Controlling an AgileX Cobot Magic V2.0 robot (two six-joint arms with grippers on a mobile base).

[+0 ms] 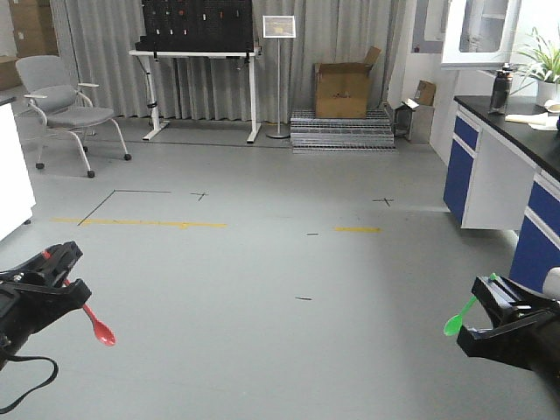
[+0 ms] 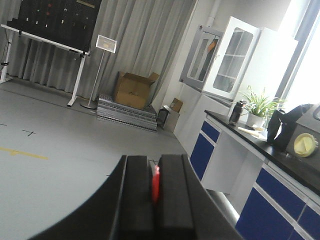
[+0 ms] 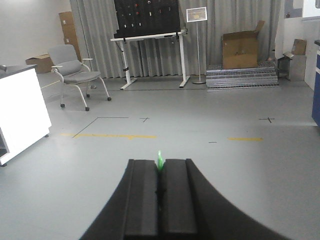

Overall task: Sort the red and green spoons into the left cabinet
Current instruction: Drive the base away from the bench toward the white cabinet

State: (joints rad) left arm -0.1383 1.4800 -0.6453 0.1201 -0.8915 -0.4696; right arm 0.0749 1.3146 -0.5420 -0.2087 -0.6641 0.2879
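Red spoon [image 1: 98, 325] hangs bowl-down from your left gripper [image 1: 74, 273], its handle pinched tight between the jaws above the grey floor [image 1: 280, 262]. At the opposite edge of the front view, your right gripper [image 1: 479, 308] clamps the green spoon [image 1: 459, 317], bowl jutting down toward mid-room. Each wrist view shows a sliver of colour squeezed between black fingers. Behind stand a grey chair [image 1: 61, 96], a cardboard box [image 1: 343, 87] and a blue-fronted counter [image 1: 499, 166].
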